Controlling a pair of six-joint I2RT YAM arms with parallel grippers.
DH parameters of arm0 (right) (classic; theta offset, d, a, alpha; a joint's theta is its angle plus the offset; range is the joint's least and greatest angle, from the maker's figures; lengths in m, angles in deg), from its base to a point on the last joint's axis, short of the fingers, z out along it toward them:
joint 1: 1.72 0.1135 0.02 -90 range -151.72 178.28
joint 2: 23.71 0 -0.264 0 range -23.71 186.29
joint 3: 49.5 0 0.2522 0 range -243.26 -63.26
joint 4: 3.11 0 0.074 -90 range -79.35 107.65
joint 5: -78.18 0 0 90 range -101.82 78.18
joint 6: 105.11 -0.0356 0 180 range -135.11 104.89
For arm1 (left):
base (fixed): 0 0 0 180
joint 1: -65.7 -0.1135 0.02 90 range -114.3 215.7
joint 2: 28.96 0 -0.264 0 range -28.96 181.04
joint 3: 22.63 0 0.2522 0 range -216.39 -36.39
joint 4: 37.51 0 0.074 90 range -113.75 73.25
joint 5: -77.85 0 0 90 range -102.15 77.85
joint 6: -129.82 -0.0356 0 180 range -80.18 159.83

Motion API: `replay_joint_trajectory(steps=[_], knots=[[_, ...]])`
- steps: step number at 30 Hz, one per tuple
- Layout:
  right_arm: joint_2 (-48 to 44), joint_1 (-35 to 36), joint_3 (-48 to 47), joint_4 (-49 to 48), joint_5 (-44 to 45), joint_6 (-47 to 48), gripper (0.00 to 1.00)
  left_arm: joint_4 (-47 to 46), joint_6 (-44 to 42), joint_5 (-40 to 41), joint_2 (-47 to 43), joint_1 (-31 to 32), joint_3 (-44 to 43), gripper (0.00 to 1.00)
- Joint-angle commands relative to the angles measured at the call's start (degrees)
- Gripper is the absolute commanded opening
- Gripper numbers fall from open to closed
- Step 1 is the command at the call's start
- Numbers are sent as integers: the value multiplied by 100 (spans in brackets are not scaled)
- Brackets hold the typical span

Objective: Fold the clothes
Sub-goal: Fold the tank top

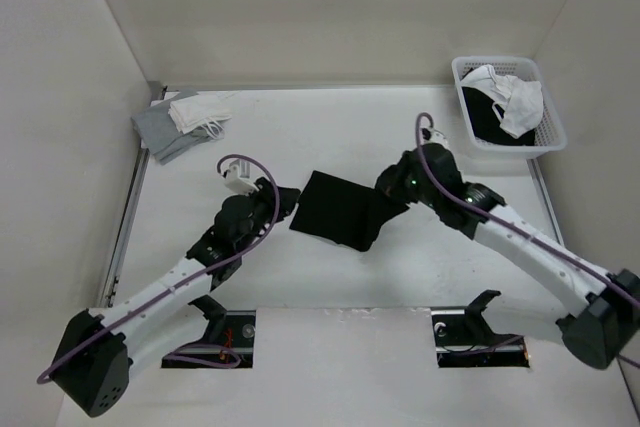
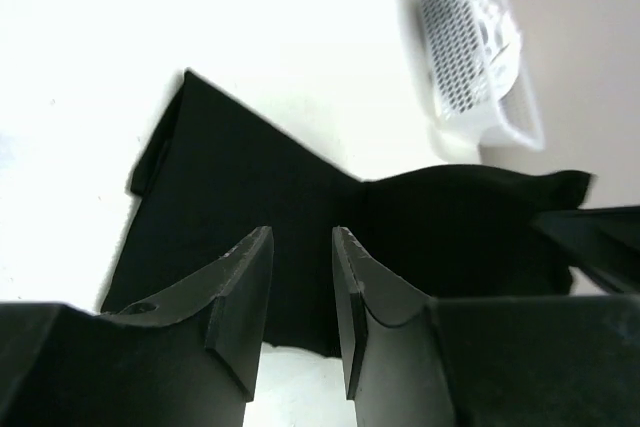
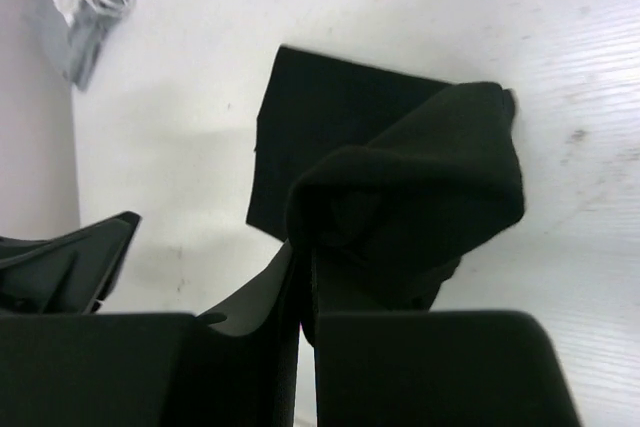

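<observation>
The black shirt [image 1: 335, 209] lies partly folded flat in the middle of the table. My right gripper [image 1: 392, 192] is shut on its right edge, and the gripped part rises off the table as a bunched flap [image 3: 420, 187] over the flat part [image 3: 320, 117]. Just off the shirt's left edge sits my left gripper [image 1: 285, 197]. In the left wrist view this gripper [image 2: 302, 257] is open, nothing sits between its fingers [image 2: 245, 287], and the shirt [image 2: 260, 197] spreads out beyond them. Right gripper [image 3: 305, 272] has its jaws pressed together on black cloth.
A white slatted basket [image 1: 548, 137] stands at the back right corner, holding white [image 1: 515, 97] and black garments. A grey and a white garment [image 1: 180, 119] lie piled at the back left. Walls enclose the table on three sides.
</observation>
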Motion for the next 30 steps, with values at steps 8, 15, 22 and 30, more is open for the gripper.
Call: replay_joint_trajectory(steps=[8,15,22,30], knots=[[3590,1087,-2935,645,515,178,6,405,100,-406,-1230,-740,403,29],[4668,1404,-3958,515,551,28,57,581,65,-661,-1442,-1162,386,30],[2945,1282,-2115,-899,577,160,40,222,-58,-530,-521,-865,69,30],[2479,780,-295,-1857,278,301,4,-921,-146,-196,1580,49,-564,29]])
